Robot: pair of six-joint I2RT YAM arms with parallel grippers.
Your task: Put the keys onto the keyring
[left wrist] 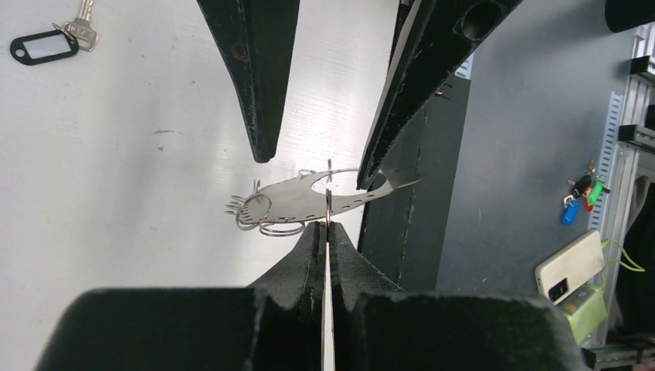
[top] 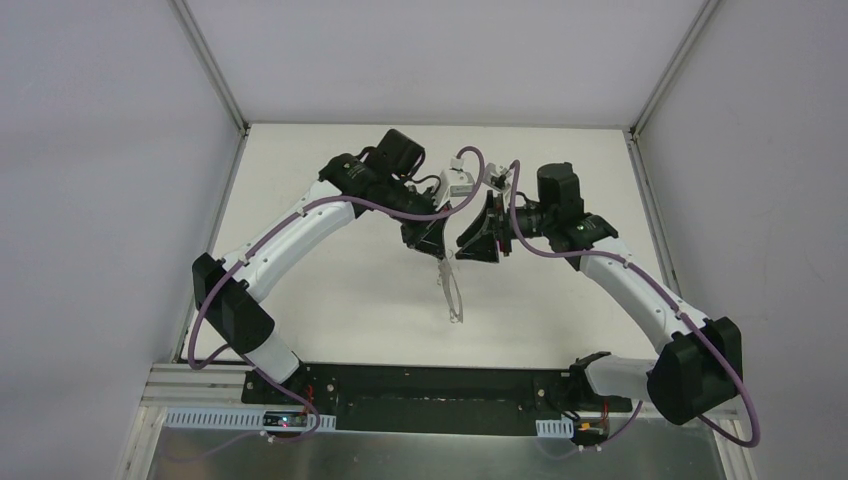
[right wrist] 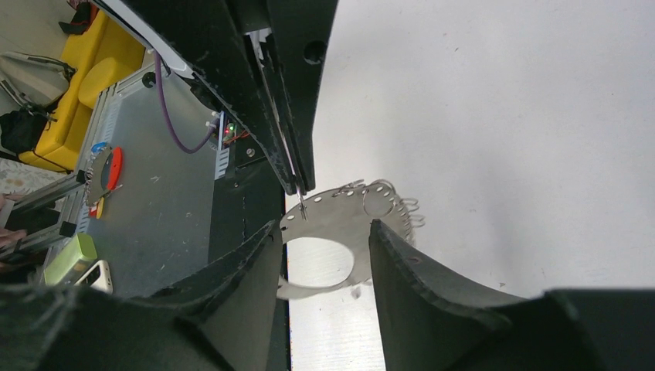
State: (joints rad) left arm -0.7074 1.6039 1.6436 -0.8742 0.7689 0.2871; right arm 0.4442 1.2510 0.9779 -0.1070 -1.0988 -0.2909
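**Left gripper [left wrist: 325, 229] pinching the keyring [left wrist: 297, 202], key [left wrist: 46, 46] lying well apart**

We are seeing the left gripper clamping a small wire ring on the keyring's edge, fingers pressed together on the thin wire, so the keyring is being held up over the desk [left wrist: 116, 201] between the two arms. Up close it is showing as a flat silvery piece with one large opening and little wire rings [left wrist: 255, 210] strung along its edge. The right gripper [right wrist: 324, 228] is standing wide, one finger on each side of the keyring; we cannot tell whether either is touching it.

The key is lying flat on the desk, well apart from both grippers, and only the left wrist view is catching it. It is sitting beyond the right gripper's fingers, on the side away from the desk's near edge, so we are judging it to lie farther out than the keyring. Its black oval tag is running across that view, the pale blade angling up past the frame edge. We are judging the left gripper, once free, to be the one to fetch it.

We are finding no readable writing or brand; the window in the key's tag is looking blank.
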